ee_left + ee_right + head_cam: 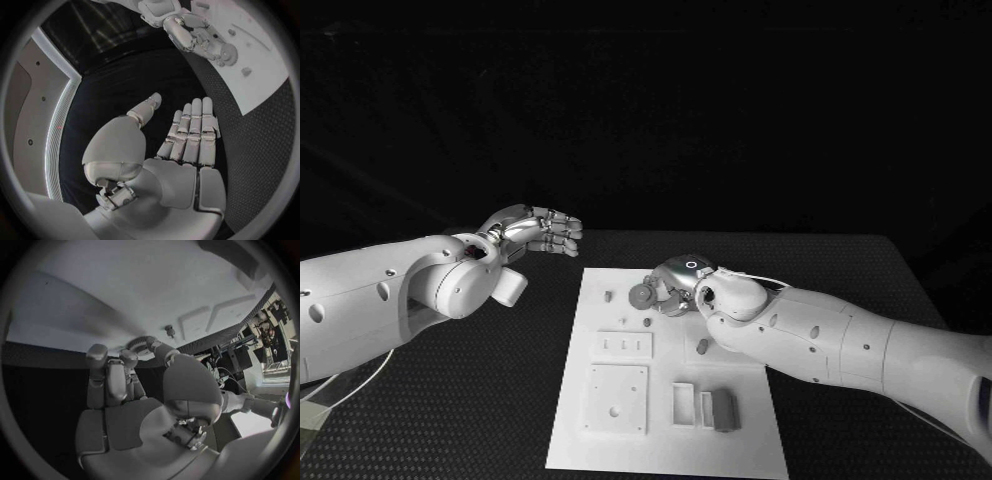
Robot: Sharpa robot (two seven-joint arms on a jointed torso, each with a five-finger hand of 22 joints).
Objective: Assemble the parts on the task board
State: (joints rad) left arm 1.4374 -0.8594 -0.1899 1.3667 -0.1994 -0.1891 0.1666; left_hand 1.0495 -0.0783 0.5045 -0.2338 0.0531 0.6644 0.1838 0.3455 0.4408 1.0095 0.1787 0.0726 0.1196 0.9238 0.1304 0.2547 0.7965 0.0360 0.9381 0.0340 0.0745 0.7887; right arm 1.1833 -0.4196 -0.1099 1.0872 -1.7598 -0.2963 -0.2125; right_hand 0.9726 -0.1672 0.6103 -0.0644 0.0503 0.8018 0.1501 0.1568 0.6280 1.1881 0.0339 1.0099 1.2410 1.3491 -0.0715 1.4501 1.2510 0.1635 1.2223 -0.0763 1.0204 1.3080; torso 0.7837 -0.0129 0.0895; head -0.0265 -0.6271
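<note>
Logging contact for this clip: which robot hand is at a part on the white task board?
The right robot hand, at the round grey gear-like part; the left robot hand hovers empty off-board.

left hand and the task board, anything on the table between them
Nothing: in the head view, bare black table separates the left hand from the task board.

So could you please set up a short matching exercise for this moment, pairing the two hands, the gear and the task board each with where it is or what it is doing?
Things:
1. left hand
2. right hand
3. gear
4. task board

Places or states:
A. lies flat in the middle of the black table
B. is held in fingers, at the board's far end
C. is raised beside the board, holding nothing
D. reaches over the board's far end and grips a part

Pairs: 1-C, 2-D, 3-B, 4-A
</note>
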